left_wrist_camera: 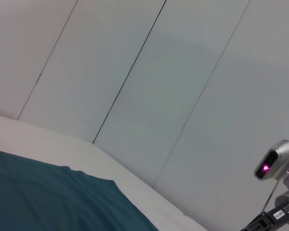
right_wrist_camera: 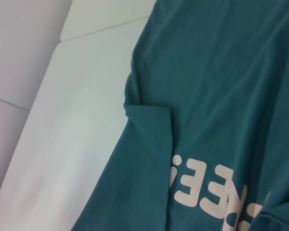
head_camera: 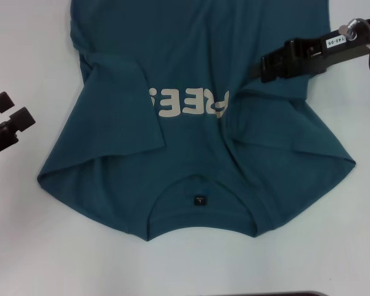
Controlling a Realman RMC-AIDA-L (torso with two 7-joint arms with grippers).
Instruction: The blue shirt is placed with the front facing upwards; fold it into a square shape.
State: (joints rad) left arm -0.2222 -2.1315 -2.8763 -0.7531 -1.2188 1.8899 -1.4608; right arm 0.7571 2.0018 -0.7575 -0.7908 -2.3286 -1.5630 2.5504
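The blue shirt lies front up on the white table. Its collar and small dark neck label are nearest me, and the off-white letters read upside down. Both sleeves lie folded in over the body, the left one flat, the right one creased. My right gripper reaches in from the right, over the shirt just above the right fold. My left gripper is open and empty, off the shirt at the table's left edge. The right wrist view shows the shirt and the left sleeve.
White wall panels stand behind the table. The left wrist view shows a corner of the shirt and the right arm's wrist camera. Bare table lies on both sides of the shirt. A dark edge shows at the front.
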